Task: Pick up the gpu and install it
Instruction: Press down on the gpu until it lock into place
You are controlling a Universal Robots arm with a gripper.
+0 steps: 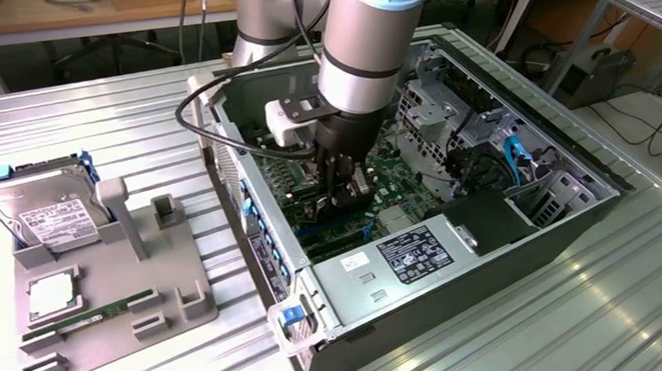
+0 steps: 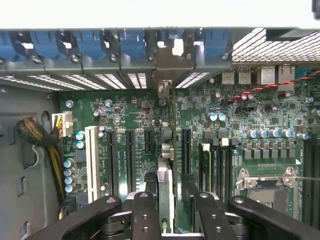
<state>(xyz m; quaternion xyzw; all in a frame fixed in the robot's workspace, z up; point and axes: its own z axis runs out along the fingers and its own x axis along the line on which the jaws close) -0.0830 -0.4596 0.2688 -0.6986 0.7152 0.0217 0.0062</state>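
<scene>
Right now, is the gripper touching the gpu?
Touching. In the wrist view the gripper has its fingers closed against both sides of the gpu, seen edge-on, held upright over the motherboard slots.

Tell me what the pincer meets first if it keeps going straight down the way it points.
Probably the motherboard: the pincer is shut on the gpu, edge-on above the expansion slots. The card's lower edge would touch first; depth is unclear.

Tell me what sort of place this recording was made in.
Probably a robotics lab or workshop set up for PC assembly. An open computer case lies on a ribbed metal table, a grey fixture tray holds a hard drive, and the gripper holds the gpu edge-on above the motherboard.
</scene>
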